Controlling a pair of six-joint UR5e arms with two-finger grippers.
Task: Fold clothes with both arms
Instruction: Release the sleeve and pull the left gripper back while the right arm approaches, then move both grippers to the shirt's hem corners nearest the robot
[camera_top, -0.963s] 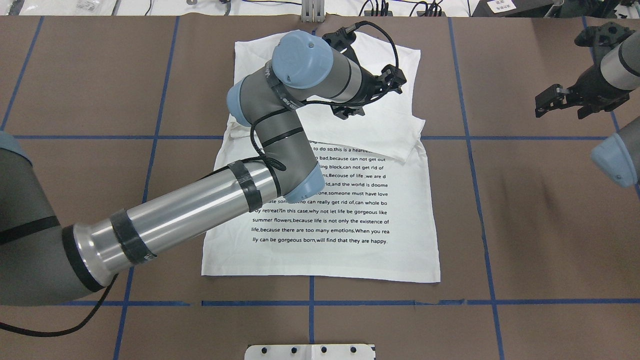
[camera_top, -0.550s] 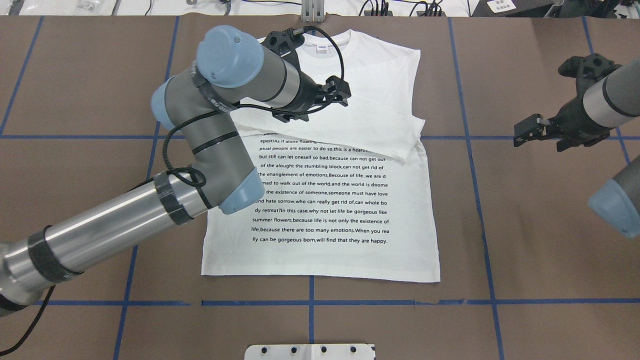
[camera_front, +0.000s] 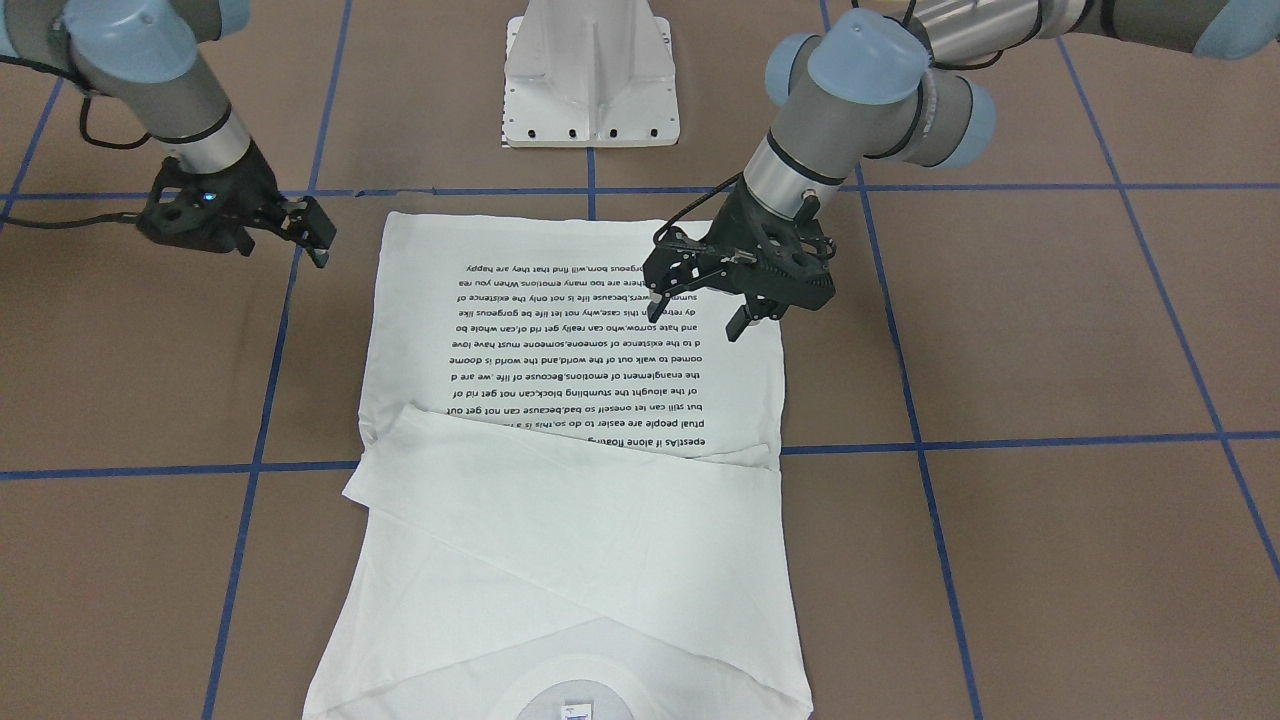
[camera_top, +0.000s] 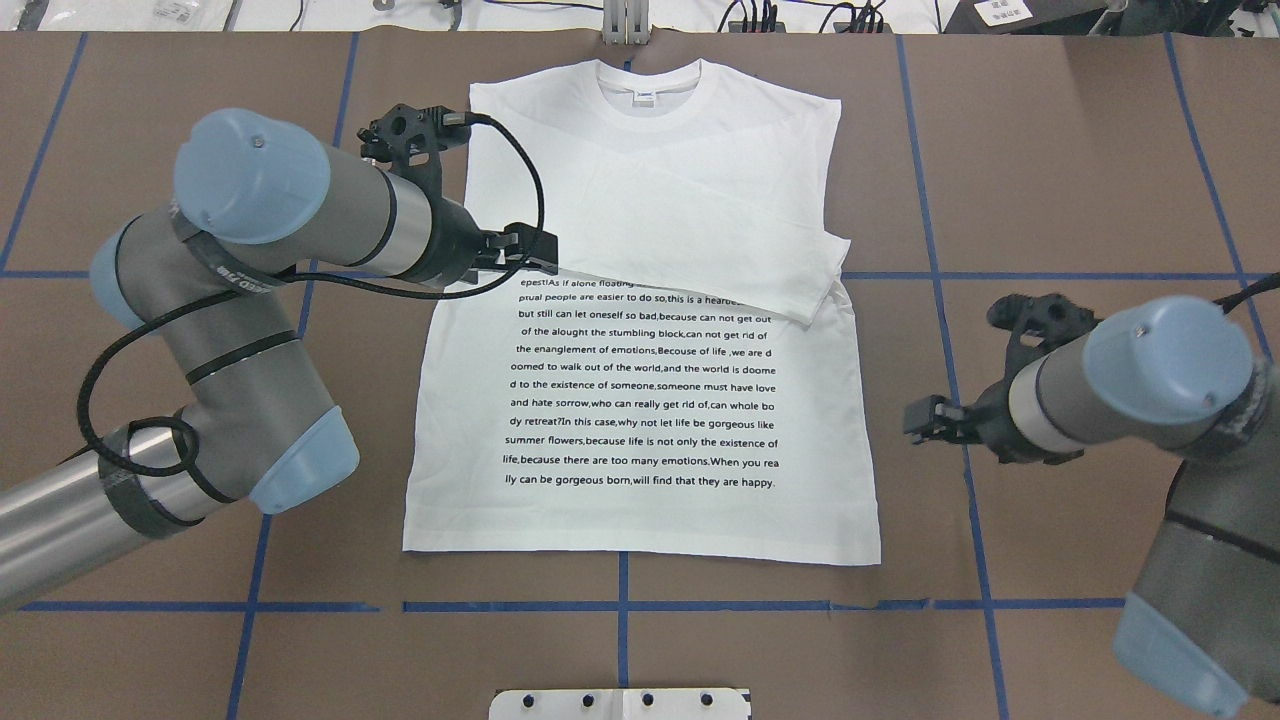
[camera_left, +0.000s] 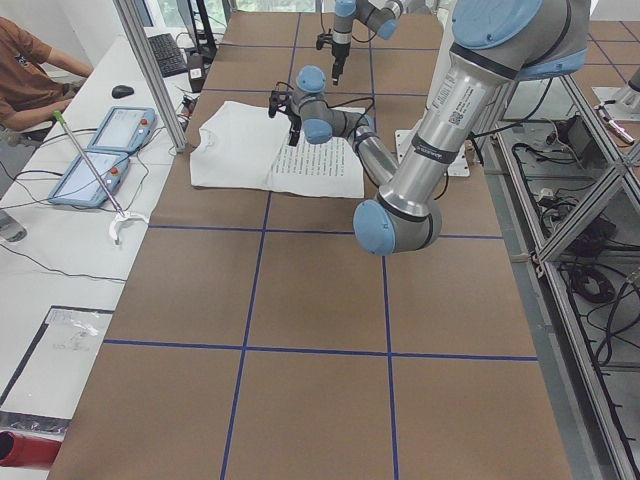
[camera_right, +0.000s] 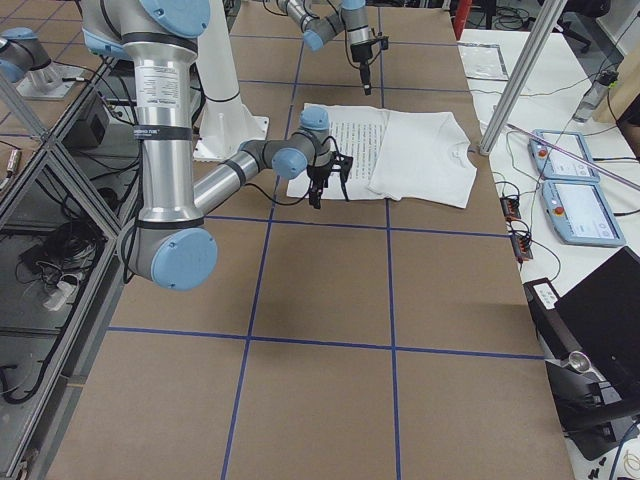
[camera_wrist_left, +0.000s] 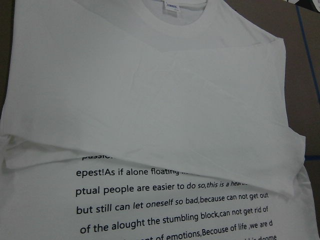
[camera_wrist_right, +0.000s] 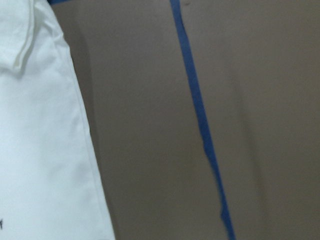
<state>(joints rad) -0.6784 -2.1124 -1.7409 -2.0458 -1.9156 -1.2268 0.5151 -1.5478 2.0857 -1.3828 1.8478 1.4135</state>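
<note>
As the left arm backs off the crossed sleeves, the right closes in.
Shirt flat on bench, print up — left end effector released over its edge, right end effector released just beside it; body fold likely next.

Table: flat brown surface, marked off in large squares by blue tape lines. White pedestal base sits at the robot's edge, centred on one line. One white shirt lies directly on the surface, spread flat, printed text up, straddling a tape crossing. Hem toward the pedestal, just short of the tape line there; collar with tag at the far edge. Both sleeves are folded in across the chest, the upper one covering the top lines of print.
</note>
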